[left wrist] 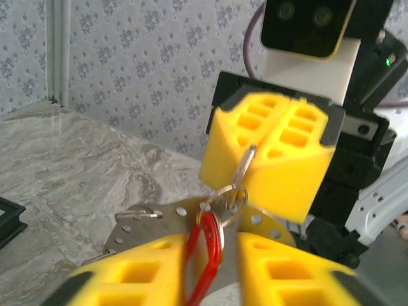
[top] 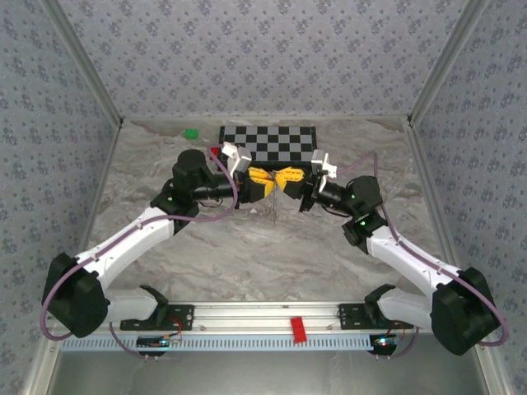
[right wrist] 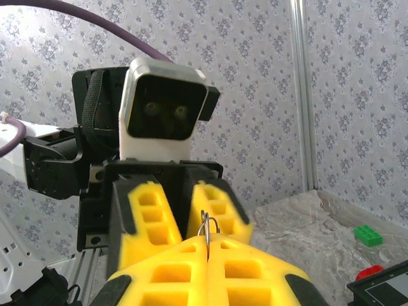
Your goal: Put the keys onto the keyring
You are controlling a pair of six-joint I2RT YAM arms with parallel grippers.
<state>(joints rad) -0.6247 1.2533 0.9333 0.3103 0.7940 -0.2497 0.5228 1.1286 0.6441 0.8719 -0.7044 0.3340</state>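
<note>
The two arms met nose to nose in the air over the middle of the table (top: 247, 255), just in front of the chessboard (top: 268, 140). The right gripper (right wrist: 207, 242) was closed tight, and it pinched the thin silver keyring (left wrist: 231, 193) in the crack between its two yellow fingers. A bit of the ring poked out of the tips toward the other arm. The left gripper (right wrist: 183, 217) had its fingers a little apart, and the keys (left wrist: 205, 252), a small red piece, sat in the gap between them. I could not tell if the fingers really squeezed it or only stood around it. The red piece lay long-ways along the left fingers, with its round end pointing up and forward at the right gripper. That end was right at the ring, touching it or almost, but I could not tell if it was hooked on yet. A flat silver piece with holes (left wrist: 159, 220) hung close by the ring too. So the ring was straight ahead of the red piece, and I think the left arm, which was nearest, only needed a small careful push forward.
</note>
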